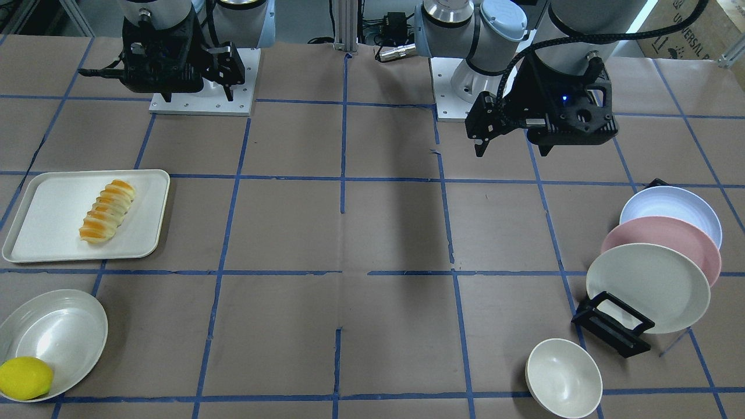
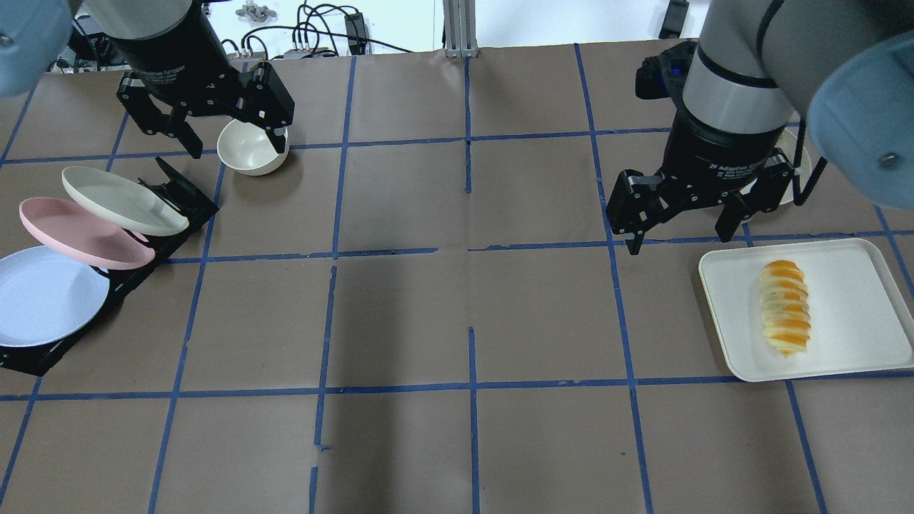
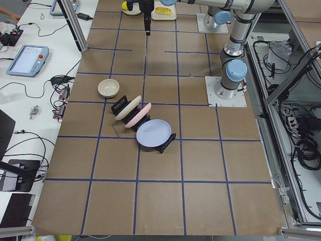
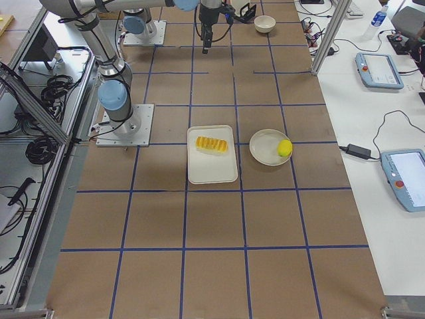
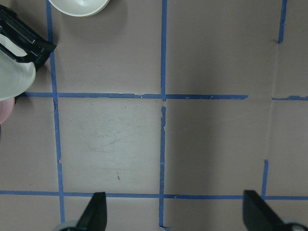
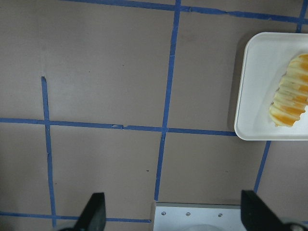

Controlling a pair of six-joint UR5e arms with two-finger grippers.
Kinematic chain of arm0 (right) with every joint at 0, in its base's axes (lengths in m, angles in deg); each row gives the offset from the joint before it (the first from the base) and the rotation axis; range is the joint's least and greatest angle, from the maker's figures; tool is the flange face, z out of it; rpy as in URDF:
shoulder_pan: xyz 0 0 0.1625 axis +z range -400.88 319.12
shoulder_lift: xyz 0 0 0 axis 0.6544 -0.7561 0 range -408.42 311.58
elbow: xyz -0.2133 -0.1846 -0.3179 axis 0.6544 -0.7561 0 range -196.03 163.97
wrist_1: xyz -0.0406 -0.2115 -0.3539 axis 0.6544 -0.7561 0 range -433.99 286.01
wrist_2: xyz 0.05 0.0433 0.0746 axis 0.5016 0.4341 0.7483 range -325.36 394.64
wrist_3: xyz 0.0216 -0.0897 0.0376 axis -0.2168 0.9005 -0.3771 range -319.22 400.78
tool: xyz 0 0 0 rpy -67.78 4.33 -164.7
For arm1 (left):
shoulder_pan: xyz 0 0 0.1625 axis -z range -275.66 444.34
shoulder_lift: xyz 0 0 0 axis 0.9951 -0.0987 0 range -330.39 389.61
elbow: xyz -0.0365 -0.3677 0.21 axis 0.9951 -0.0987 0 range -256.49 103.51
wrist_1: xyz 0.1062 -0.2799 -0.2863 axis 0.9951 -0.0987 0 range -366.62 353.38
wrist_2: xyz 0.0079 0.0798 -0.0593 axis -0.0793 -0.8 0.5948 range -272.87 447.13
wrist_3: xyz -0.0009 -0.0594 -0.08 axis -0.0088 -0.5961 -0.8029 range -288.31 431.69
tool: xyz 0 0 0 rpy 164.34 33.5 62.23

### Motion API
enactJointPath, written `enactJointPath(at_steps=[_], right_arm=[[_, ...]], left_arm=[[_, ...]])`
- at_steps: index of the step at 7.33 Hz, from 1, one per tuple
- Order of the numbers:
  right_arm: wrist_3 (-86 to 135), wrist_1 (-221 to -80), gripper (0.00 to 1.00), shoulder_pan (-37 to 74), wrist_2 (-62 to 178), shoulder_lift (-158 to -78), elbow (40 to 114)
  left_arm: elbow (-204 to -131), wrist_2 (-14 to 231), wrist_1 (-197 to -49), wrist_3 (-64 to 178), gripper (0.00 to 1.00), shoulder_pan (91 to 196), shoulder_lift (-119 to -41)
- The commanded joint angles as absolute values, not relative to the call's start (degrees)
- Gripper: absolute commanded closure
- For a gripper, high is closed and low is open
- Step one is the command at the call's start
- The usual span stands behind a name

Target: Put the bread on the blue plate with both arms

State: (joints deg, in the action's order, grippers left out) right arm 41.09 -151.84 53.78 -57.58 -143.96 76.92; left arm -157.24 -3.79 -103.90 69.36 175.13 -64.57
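The bread (image 1: 107, 210), a loaf striped pale yellow and orange, lies on a white tray (image 1: 46, 215). It also shows in the overhead view (image 2: 784, 307) and the right wrist view (image 6: 290, 96). The blue plate (image 1: 669, 209) leans in a black rack (image 1: 611, 326) at the other end of the table, also seen from overhead (image 2: 46, 293). My right gripper (image 2: 678, 239) hangs open and empty above the table beside the tray's near corner. My left gripper (image 2: 234, 148) hangs open and empty, far from the bread, above the table near the rack.
A pink plate (image 2: 78, 232) and a cream plate (image 2: 121, 200) lean in the same rack as the blue one. A small cream bowl (image 2: 251, 146) stands beside the rack. A lemon (image 1: 24, 378) lies in a white dish (image 1: 58, 331) near the tray.
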Motion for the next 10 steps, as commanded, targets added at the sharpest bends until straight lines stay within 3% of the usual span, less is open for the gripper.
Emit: enactJointPath(at_steps=[1,6,10], right_arm=[[41.13,-151.86,0.00,53.78,-57.55,-143.96,76.96],[41.21,-151.95,0.00,53.78,-57.55,-144.75,78.89],[42.53,-152.04,0.00,53.61,-57.55,-144.66,78.89]], left_arm=[[-157.26,-3.92,-104.44,70.45,0.00,174.52,-64.26],[-157.53,-3.57,-106.38,99.84,0.00,151.27,-61.89],[-157.53,-2.78,-105.68,124.89,0.00,130.34,-65.21]])
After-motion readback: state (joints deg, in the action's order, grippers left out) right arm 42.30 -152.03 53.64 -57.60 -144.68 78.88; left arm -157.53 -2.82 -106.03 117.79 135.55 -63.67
